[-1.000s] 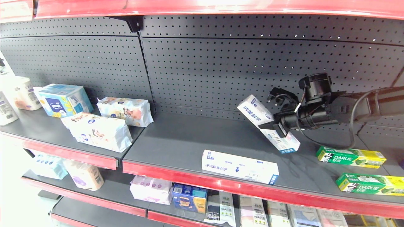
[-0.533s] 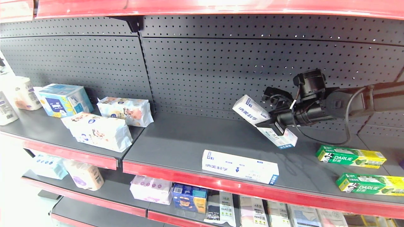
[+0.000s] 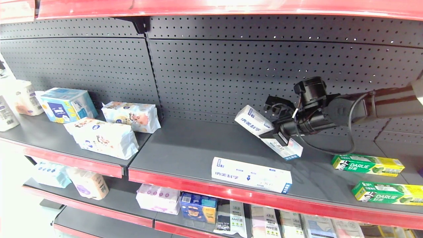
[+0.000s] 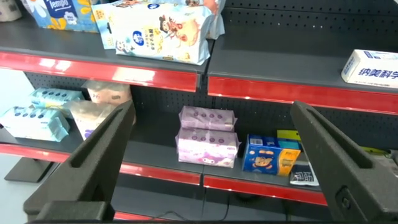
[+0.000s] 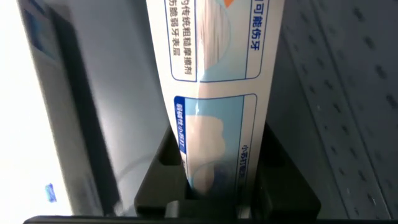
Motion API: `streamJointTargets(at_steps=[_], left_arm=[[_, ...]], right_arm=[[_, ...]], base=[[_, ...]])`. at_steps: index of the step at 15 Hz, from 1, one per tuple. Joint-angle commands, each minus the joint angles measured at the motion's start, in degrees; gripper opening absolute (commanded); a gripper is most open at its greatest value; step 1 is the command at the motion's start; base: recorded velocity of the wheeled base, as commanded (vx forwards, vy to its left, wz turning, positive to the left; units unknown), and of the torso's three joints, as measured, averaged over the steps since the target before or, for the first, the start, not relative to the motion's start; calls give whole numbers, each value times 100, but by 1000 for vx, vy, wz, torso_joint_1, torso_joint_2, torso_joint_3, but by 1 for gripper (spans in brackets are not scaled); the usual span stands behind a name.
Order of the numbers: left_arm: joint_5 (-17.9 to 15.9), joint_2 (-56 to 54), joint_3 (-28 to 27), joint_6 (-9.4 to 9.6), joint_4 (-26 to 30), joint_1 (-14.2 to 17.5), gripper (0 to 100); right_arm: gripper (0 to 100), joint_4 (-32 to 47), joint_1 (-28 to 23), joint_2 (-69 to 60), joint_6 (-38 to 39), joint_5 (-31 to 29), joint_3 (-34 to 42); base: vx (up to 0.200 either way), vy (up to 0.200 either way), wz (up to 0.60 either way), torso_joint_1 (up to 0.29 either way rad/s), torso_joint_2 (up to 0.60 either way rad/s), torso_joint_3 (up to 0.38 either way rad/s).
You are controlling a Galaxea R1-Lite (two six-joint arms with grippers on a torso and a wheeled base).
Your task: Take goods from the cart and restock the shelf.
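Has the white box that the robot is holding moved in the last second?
Yes. The white box held by the right gripper has shifted left, away from the nearest green box.

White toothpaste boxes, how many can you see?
2. One white box is held tilted in the right gripper above the shelf; the other box lies flat near the shelf's front edge.
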Motion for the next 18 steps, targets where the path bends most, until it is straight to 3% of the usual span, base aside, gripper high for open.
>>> streamJointTargets(at_steps=[1,18], left_arm=[[-4,2,5,-2,0,2,100],[-4,2,5,-2,0,2,100]], right_arm=[[0,128,106,96,30,-1,-68],[0,207,150,193,-427,51,11]], base=[[0,0,0,0,0,0],[0,0,0,0,0,0]])
